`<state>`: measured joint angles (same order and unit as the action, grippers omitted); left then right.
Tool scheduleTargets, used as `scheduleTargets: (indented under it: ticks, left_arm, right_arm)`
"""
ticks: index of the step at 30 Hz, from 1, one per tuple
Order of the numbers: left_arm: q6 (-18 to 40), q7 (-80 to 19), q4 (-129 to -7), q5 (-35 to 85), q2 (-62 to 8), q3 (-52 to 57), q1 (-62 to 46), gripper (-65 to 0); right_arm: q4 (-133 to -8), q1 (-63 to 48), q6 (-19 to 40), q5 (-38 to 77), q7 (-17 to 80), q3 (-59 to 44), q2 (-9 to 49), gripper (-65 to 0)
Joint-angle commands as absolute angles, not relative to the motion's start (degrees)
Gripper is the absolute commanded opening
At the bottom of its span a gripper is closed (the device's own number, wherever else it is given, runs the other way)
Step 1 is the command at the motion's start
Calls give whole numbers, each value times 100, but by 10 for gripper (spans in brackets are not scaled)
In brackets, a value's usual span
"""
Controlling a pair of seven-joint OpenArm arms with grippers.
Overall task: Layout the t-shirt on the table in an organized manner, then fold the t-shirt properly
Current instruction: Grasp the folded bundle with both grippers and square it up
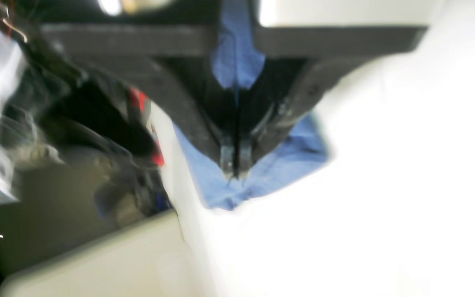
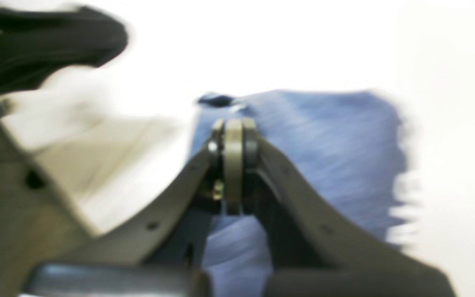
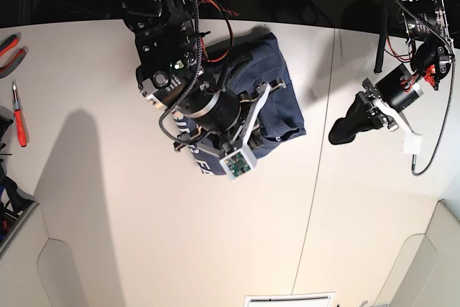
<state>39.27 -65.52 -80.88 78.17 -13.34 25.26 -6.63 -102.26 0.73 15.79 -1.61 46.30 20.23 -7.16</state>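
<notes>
The navy-blue t-shirt lies bunched near the back middle of the white table, its white lettering showing beneath the arm. My right gripper is shut, its tips in the air above the blue t-shirt, and cloth also shows between the finger bases; it holds nothing. The right arm covers much of the garment. My left gripper hangs shut and empty just right of the shirt's corner. In the left wrist view the closed left gripper points at the t-shirt beyond it.
A thin dark seam crosses the table right of the shirt. A red-handled screwdriver and pliers lie at the far left edge. A white sheet sits at the front edge. Cables hang behind both arms.
</notes>
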Motion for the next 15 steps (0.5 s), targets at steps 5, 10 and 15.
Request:
scheduleTargets:
  ticks: [5, 10, 15]
  left_arm:
    - [4000, -7334, -8217, 8500, -1433, 1938, -589, -650]
    - [4000, -7550, -8217, 8500, -1431, 786, -589, -650]
    - [4000, -7376, -8217, 8414, -1424, -259, -556, -650]
  right_arm:
    - [-9507, 1103, 1367, -325, 4401, 1743, -777, -650]
    - [-8003, 2117, 1385, -320, 4195, 1288, -775, -650]
    - [-6641, 2766, 1669, -257, 4049, 943, -749, -650]
